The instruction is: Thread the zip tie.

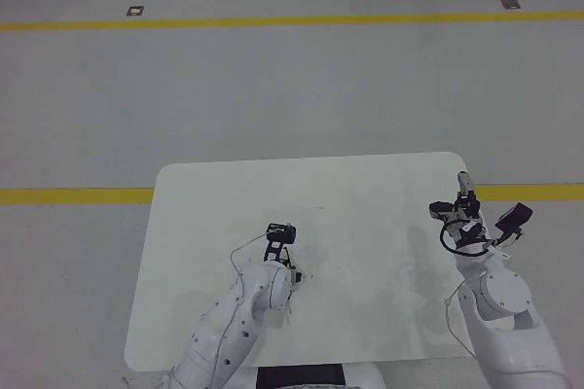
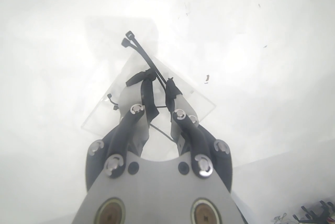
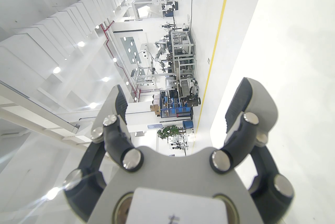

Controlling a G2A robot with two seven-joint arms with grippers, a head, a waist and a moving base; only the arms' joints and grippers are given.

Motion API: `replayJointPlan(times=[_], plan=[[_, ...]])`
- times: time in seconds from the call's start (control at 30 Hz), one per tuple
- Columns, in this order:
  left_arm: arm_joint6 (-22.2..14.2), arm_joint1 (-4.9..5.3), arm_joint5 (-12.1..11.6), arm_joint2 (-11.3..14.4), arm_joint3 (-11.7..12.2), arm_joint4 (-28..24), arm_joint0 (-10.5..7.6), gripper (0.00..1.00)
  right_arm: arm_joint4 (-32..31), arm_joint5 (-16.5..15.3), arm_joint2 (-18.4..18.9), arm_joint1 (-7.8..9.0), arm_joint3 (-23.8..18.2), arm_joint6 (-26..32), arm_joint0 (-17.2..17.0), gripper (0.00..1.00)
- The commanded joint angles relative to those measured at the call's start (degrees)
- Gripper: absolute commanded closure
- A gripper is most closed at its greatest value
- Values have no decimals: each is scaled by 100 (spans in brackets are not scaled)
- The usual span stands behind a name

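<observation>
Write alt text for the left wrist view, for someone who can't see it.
The left hand is nearly shut around two black zip ties, whose square heads stick out beyond its fingertips. Beneath them a clear sheet lies flat on the white table.

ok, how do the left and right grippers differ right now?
Left gripper is nearly closed around two thin black plastic zip ties; right gripper is wide open and empty. Left points down at the white table, over a clear plastic sheet; right points off the table toward the hall. Both are grey two-finger grippers with black linkages.
</observation>
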Motion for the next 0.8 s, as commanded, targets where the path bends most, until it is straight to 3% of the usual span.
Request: replayJointPlan(times=[0.0,0.43,0.63,0.7,0.77], plan=[[-8,-7,0,3,9,7,-8,90,0,0,0,0,0,0,0,0],[-62,-18,0,9,-124,27,23,87,0,0,0,0,0,0,0,0],[-117,-24,0,12,9,51,-36,85,0,0,0,0,0,0,0,0],[-142,-29,0,22,6,55,-50,87,0,0,0,0,0,0,0,0],[-159,-32,0,23,-3,74,-58,99,0,0,0,0,0,0,0,0]])
